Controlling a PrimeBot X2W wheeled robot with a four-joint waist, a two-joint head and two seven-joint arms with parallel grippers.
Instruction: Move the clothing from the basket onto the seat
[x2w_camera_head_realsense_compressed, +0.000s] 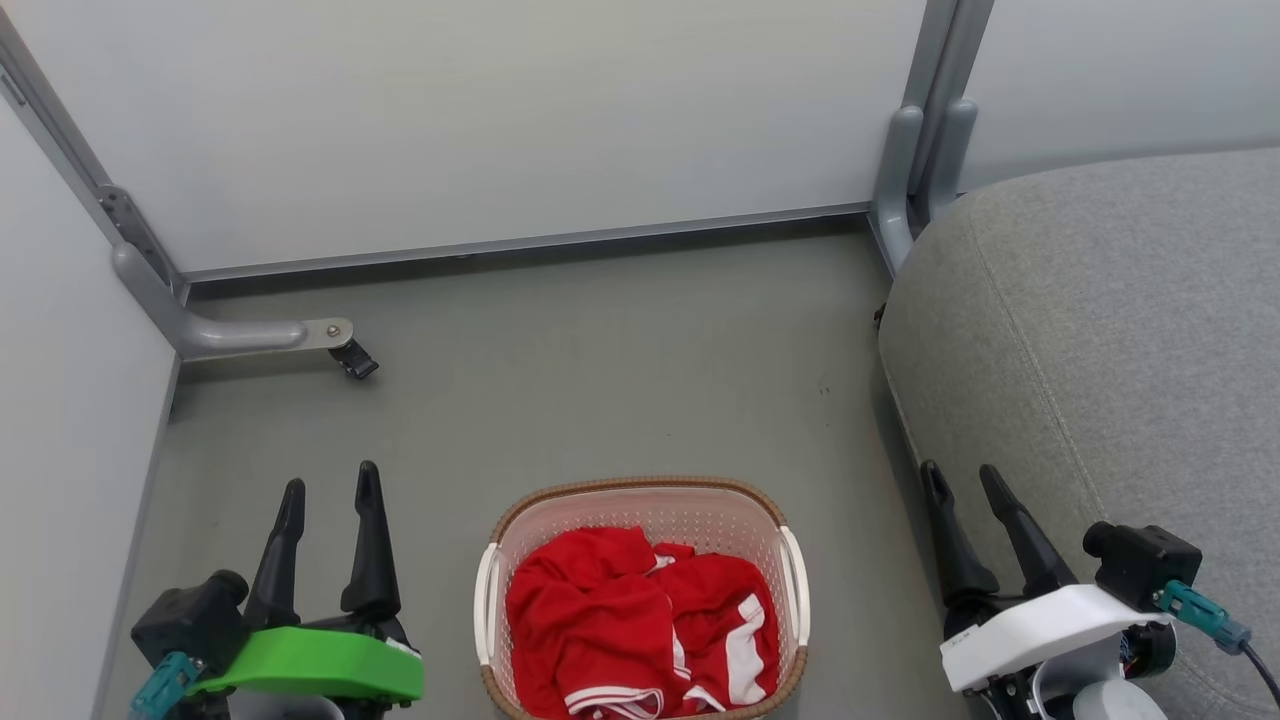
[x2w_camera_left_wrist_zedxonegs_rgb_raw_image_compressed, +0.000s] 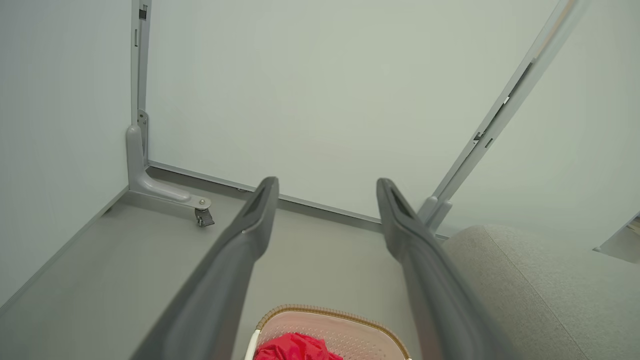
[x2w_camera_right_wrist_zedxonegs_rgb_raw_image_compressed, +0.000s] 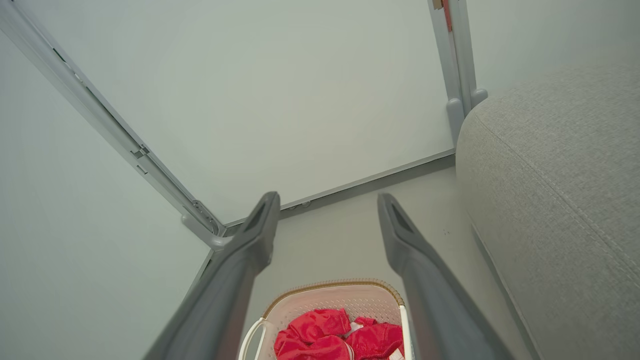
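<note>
Crumpled bright red sports clothing (x2w_camera_head_realsense_compressed: 620, 620) with white stripes lies in the oval cream perforated plastic basket (x2w_camera_head_realsense_compressed: 640, 489) at six o'clock; the grey fabric seat (x2w_camera_head_realsense_compressed: 1130, 330) sits at three. The left gripper (x2w_camera_head_realsense_compressed: 330, 477) and right gripper (x2w_camera_head_realsense_compressed: 960, 470) flank the basket — jaws wide, empty. Best to plunge one into the heap's highest fold (clear of the rim) and pinch deep.

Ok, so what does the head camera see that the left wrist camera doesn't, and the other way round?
Head view: the right hand, open, beside the seat, most of the red clothing with its white stripes, and the basket with its side handles.
Left wrist view: the tall grey post going high up the wall corner.
Both: the left hand with fingers spread, the basket, some red clothing, the grey seat, and the little wheel on the floor bracket.
</note>
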